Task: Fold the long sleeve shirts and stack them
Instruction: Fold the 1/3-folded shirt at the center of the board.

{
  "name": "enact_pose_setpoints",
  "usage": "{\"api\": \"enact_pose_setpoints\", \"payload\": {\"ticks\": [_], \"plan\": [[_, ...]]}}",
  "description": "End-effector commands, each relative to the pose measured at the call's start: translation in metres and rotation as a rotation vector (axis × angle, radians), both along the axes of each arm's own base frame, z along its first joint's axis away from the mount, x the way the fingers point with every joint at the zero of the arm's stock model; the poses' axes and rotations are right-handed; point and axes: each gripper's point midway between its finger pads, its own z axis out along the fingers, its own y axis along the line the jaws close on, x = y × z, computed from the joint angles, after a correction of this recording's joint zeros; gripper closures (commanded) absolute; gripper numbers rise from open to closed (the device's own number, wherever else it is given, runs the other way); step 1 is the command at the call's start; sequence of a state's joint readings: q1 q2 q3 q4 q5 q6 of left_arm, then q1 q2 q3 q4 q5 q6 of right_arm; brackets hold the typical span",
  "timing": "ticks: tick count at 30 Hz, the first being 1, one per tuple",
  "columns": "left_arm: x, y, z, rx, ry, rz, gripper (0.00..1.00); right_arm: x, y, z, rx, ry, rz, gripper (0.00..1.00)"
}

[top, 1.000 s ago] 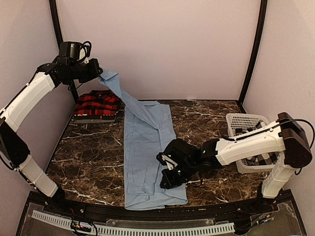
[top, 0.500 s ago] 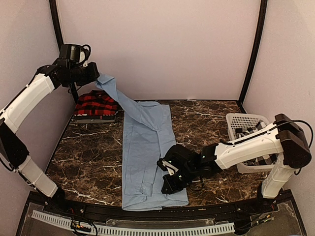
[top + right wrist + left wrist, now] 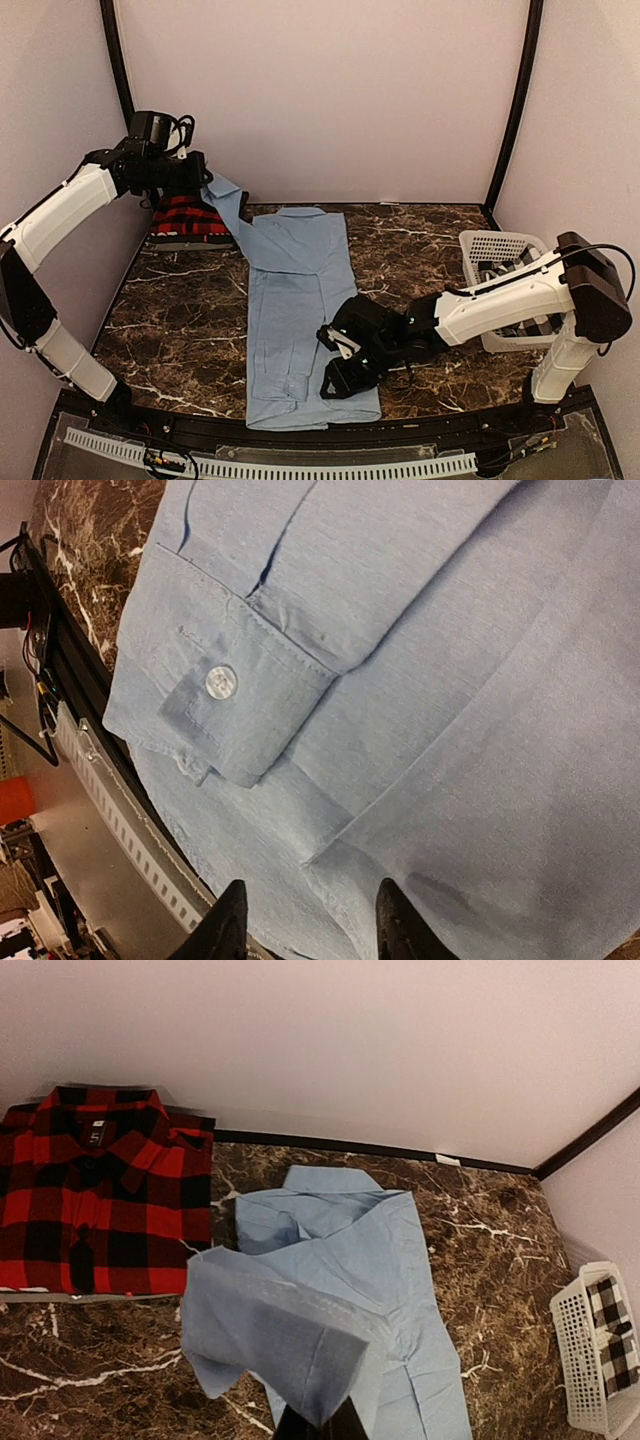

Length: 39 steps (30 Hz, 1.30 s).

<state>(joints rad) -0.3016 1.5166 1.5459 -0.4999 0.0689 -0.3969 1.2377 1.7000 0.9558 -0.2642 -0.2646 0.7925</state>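
Writing: only a dark neck tag (image 3: 95, 1138) inside the collar of the red-and-black plaid shirt (image 3: 100, 1205), with a pale mark on it, maybe a "5". Too small to confirm.

Left gripper (image 3: 197, 176): arm raised, elbow bent, wrist reaching in over the far left corner. It is clamped on the sleeve (image 3: 280, 1335) of the light blue shirt (image 3: 295, 300). The sleeve end hangs off the fingertips as a soft folded flap; the jaws are mostly hidden by cloth. The plaid shirt is folded into a rectangle, collar up, below and left of this gripper. The blue shirt's collar is ahead of it.

Right gripper (image 3: 310, 930): arm stretched low across the table (image 3: 180, 310), wrist angled down at the shirt's near right hem. Fingers are spread apart with tips at the flat cloth and nothing pinched between them. Ahead of the fingers lies the other cuff (image 3: 235, 695), plain fine weave, stitched edge, one white round button (image 3: 221, 681).

The blue shirt body lies flat as a long rectangle on dark veined marble.

The white lattice basket (image 3: 497, 248) sits behind the right gripper, near its arm's base. The black-and-white checked shirt (image 3: 612, 1325) is inside it.
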Motion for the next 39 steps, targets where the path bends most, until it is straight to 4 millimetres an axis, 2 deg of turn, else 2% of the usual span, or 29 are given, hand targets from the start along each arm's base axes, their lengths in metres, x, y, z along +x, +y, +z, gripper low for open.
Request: {"api": "enact_pose_setpoints", "payload": {"ticks": [1, 5, 8, 10, 11, 14, 17, 22, 26, 33, 39], "plan": [[-0.027, -0.039, 0.013, -0.093, -0.042, -0.237, 1.0, 0.015, 0.024, 0.037, 0.087, -0.08, 0.004, 0.53], [-0.05, -0.07, -0.004, -0.136, 0.0, -0.392, 1.0, 0.051, 0.023, 0.067, 0.119, -0.181, -0.068, 0.46], [-0.072, -0.098, -0.019, -0.155, 0.054, -0.53, 1.0, 0.092, 0.007, 0.088, 0.143, -0.249, -0.183, 0.44], [-0.091, -0.125, -0.039, -0.142, 0.113, -0.631, 1.0, 0.119, -0.007, 0.104, 0.161, -0.301, -0.263, 0.43], [-0.097, -0.13, -0.046, -0.131, 0.134, -0.662, 1.0, 0.132, -0.015, 0.111, 0.168, -0.324, -0.3, 0.43], [-0.119, -0.157, -0.072, -0.141, 0.224, -0.77, 1.0, 0.163, -0.037, 0.121, 0.182, -0.363, -0.395, 0.42], [-0.136, -0.173, -0.092, -0.137, 0.3, -0.846, 1.0, 0.183, -0.052, 0.12, 0.181, -0.371, -0.444, 0.42], [-0.171, -0.199, -0.132, -0.086, 0.429, -0.954, 1.0, 0.194, -0.072, 0.104, 0.142, -0.365, -0.479, 0.42], [-0.186, -0.208, -0.157, -0.065, 0.506, -0.985, 1.0, 0.194, -0.081, 0.091, 0.13, -0.343, -0.497, 0.42], [-0.215, -0.227, -0.166, -0.042, 0.558, -1.078, 1.0, 0.19, -0.087, 0.078, 0.106, -0.324, -0.503, 0.42], [-0.234, -0.228, -0.187, 0.002, 0.633, -1.098, 1.0, 0.189, -0.087, 0.076, 0.109, -0.322, -0.497, 0.42]]}}
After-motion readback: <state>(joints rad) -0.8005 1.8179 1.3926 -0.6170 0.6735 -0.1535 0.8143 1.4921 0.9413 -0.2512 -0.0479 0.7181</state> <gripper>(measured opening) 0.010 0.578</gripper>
